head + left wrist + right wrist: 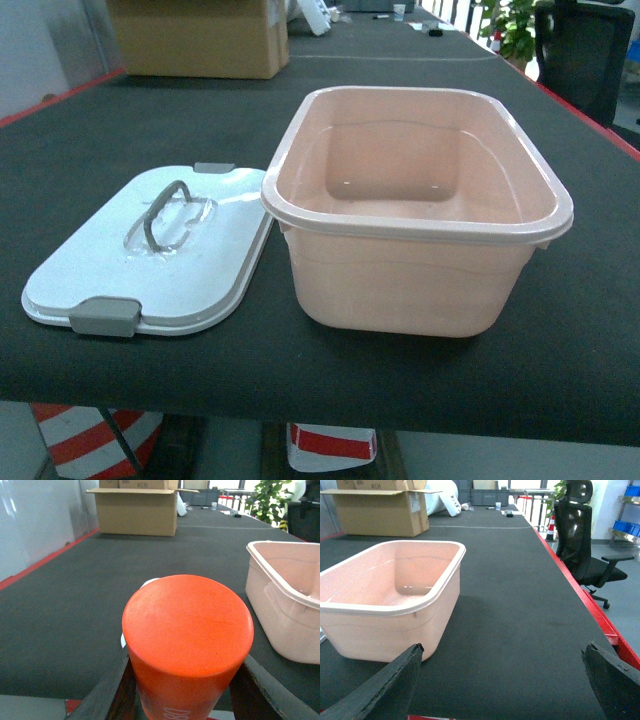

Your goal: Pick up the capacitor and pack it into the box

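The left gripper [187, 700] sat low at the near edge of the dark bench [420, 385], level and facing forward, its jaws clamped on an orange cylindrical capacitor [187, 630] standing upright, flat end uppermost. The right gripper [505, 680] also faced forward, jaws wide apart and holding nothing. The pale pink rectangular plastic box [415, 290] stood open on the bench, its long axis running away from the robot, with its white lid [200, 270] flat beside it on the left.
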### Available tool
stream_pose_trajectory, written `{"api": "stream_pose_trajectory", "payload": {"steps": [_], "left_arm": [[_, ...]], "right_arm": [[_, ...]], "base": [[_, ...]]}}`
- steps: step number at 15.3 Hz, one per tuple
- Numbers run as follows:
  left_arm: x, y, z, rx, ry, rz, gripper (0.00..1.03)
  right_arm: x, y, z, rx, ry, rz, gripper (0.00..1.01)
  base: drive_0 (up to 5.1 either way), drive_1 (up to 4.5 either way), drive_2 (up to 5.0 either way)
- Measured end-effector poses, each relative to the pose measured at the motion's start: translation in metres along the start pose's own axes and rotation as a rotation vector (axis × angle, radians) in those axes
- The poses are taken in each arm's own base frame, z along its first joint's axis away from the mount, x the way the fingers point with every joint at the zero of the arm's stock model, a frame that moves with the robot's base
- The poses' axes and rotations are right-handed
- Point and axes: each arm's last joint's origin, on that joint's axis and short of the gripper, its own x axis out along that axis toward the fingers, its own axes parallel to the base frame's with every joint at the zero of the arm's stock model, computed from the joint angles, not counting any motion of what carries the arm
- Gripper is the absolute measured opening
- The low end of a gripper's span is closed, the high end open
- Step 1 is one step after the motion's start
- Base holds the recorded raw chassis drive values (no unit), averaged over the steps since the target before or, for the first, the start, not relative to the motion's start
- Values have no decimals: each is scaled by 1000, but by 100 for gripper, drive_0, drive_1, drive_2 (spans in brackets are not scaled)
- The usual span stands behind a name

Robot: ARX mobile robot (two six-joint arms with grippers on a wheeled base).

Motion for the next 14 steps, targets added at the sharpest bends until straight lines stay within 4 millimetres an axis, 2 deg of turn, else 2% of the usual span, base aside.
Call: {"api": "stream_pose_trajectory", "payload": {"steps": [8, 9, 11, 12, 14], "left_arm": [[0, 0, 0, 0, -1, -3, 41], [3, 0, 1, 0, 3, 69, 41], [33, 12, 17, 0, -9, 157, 41], [58, 17, 33, 4, -54, 151, 41], [132, 1, 71, 10, -175, 4, 41]], "right_arm": [[0, 0, 0, 0, -3, 2, 98], [0, 0, 0, 0, -2, 1, 98], [0, 0, 0, 0, -2, 2, 98], [0, 0, 0, 0, -2, 2, 98], [0, 0, 0, 0, -3, 2, 98]], "base": [[0, 0, 0], [0, 0, 0], [0, 0, 0], [0, 0, 0], [0, 0, 0]]}}
